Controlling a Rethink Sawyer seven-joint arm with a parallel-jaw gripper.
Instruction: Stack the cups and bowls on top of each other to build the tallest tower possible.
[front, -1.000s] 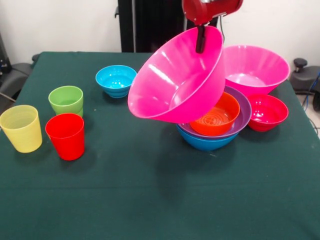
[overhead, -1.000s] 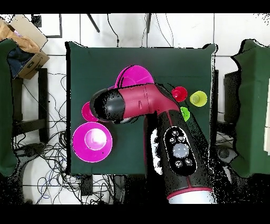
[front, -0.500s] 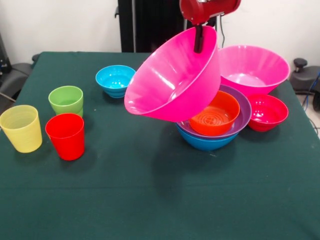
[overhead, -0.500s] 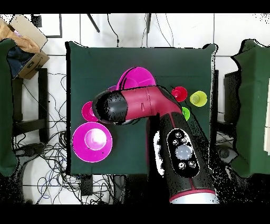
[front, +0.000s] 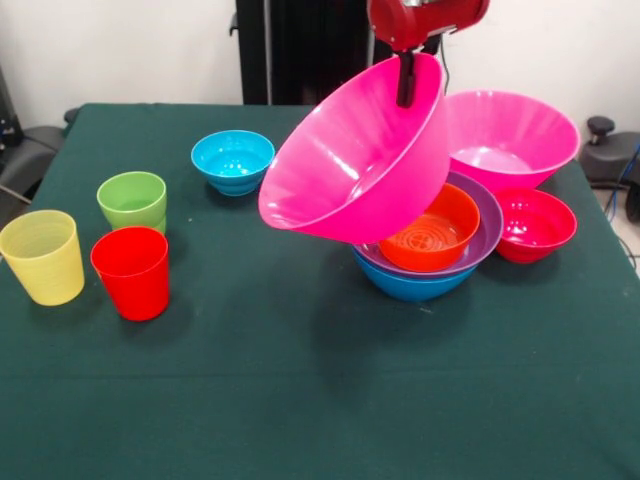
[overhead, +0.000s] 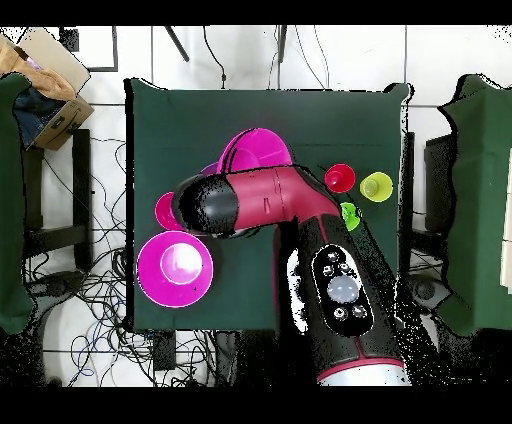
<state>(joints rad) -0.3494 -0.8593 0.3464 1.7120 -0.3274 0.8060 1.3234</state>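
My gripper (front: 404, 88) is shut on the far rim of a large pink bowl (front: 355, 165), which hangs tilted with its mouth facing the near left. Under and behind it is the tower: an orange bowl (front: 432, 232) in a purple bowl (front: 489, 213) in a blue bowl (front: 415, 284). The held bowl's lower side overlaps the tower's left edge; contact cannot be told. From overhead the arm hides the tower and the held pink bowl (overhead: 256, 150) shows beyond it. The yellow cup (front: 42, 257), red cup (front: 131, 272) and green cup (front: 133, 200) stand at the left.
A second large pink bowl (front: 506, 135) sits behind the tower, a crimson bowl (front: 536, 225) to its right, and a cyan bowl (front: 232, 160) at the back left. In the overhead view the second pink bowl (overhead: 175, 268) lies near the table's corner.
The held pink bowl swung slightly left, then back right by about the same amount, staying tilted over the tower. Nothing else moved.
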